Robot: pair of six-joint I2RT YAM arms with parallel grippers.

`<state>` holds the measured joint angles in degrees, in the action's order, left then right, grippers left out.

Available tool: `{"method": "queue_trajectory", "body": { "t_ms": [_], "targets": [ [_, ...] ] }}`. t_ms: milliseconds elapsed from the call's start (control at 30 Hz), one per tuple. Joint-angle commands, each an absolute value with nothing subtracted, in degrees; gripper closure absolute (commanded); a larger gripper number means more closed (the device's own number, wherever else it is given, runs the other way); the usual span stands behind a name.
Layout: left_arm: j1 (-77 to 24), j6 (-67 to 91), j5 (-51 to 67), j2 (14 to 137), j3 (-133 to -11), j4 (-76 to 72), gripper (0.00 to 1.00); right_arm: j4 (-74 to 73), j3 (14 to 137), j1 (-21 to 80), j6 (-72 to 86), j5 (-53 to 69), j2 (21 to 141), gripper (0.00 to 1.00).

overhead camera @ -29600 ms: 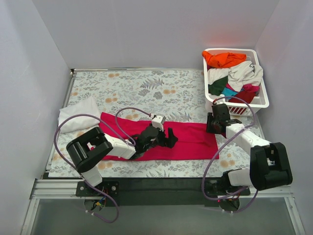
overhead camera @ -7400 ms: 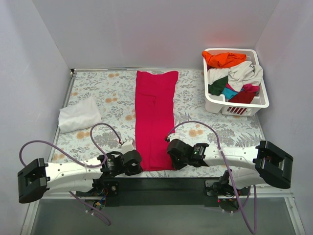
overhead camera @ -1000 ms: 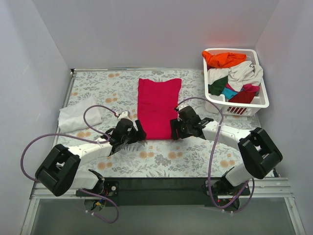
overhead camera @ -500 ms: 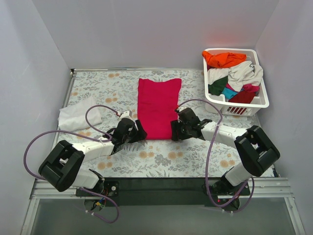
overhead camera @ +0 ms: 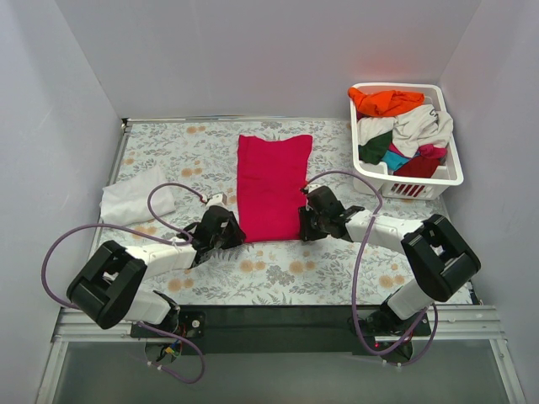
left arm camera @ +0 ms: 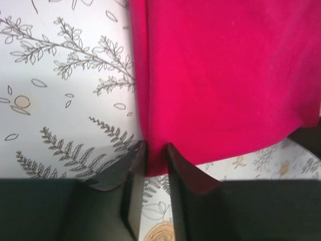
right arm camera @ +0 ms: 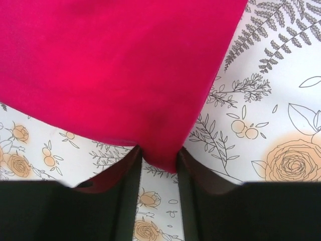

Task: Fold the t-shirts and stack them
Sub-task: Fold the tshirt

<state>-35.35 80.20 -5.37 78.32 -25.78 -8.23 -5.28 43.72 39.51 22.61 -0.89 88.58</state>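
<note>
**Both grippers on the near corners of the crimson t-shirt**

- Tabletop [overhead camera: 278, 269]: floral-printed covering, lying under both grippers.
- Crimson t-shirt [overhead camera: 271, 185]: folded into a long flat band. It stretches away from the two grippers toward the far edge, and its near hem runs between them.
- Basket [overhead camera: 368, 178]: white slotted plastic, beyond and to the right of the right gripper, well apart from it. It is heaped with loose shirts: orange t-shirt [overhead camera: 387, 102] at the far end, off-white t-shirt [overhead camera: 421, 126] in the middle, and a green t-shirt [overhead camera: 373, 150] and a teal t-shirt [overhead camera: 393, 158] lower down.
- White t-shirt [overhead camera: 135, 200]: a neatly folded flat rectangle to the left of the left gripper and slightly beyond it, not touching the crimson cloth.
- Left gripper [left arm camera: 155, 150]: low on the tabletop at the near-left corner of the crimson t-shirt. The wrist view shows the cloth edge running down into the narrow gap, pinched between the two fingers [left arm camera: 136, 165].
- Right gripper [right arm camera: 158, 153]: low at the near-right corner. The corner of the crimson cloth dips between its fingers [right arm camera: 186, 165], which are drawn in close and pinch it.
</note>
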Motion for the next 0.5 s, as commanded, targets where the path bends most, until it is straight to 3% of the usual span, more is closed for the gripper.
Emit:
{"method": "queue_trajectory", "body": {
  "t_ms": [0, 33, 100, 267, 467],
  "targets": [
    [-35.60, 79.72, -4.48, 78.66, -24.00, -3.52, 0.79, -5.98, 42.19, 39.81, 23.20, -0.44, 89.38, 0.76],
    [-35.60, 79.72, -4.40, 78.58, -23.99, -3.43, 0.82, -6.06, 42.10, 39.81, 23.20, -0.44, 89.47, 0.79],
    [-35.60, 79.28, -3.87, 78.23, -23.56, -2.90, 1.00, -6.67, 42.01, 39.90, 22.94, -0.44, 89.21, 0.89],
    [-36.12, 78.75, -2.29, 77.26, -23.38, -1.85, 1.00, -8.96, 42.01, 40.34, 21.54, -0.44, 87.63, 0.99],
    [-37.70, 77.43, -1.50, 73.39, -23.73, 4.38, 1.00, -15.29, 42.54, 41.83, 18.90, 1.93, 84.64, 0.99]
  ]
}}
